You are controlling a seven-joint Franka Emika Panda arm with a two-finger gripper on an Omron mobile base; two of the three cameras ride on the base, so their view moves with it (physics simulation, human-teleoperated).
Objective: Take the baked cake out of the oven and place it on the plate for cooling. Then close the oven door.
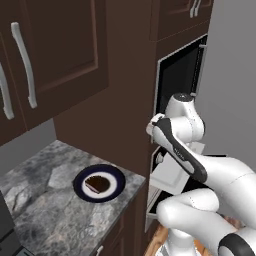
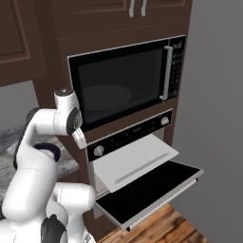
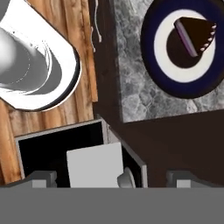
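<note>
The baked cake (image 1: 97, 184), a small dark brown wedge, lies on the navy-rimmed plate (image 1: 79, 186) on the granite counter. From above, the hand view shows the same cake (image 3: 195, 34) on the plate (image 3: 147, 48). The oven (image 2: 133, 135) sits below the microwave. Its oven door (image 2: 153, 190) hangs dropped open and flat, and a pale tray (image 2: 135, 162) is slid out above it. My gripper (image 3: 113, 177) is open and holds nothing. It points down over the corner between counter and oven, apart from the cake. The open oven door (image 3: 43, 151) shows dark at the lower left of the hand view.
A black-glass microwave (image 2: 123, 88) with a vertical handle sits above the oven. Dark wood cabinets (image 1: 55, 50) with long handles hang over the grey granite counter (image 1: 45, 205). A grey wall (image 2: 213, 118) runs right of the oven, with wood floor (image 3: 83, 48) below.
</note>
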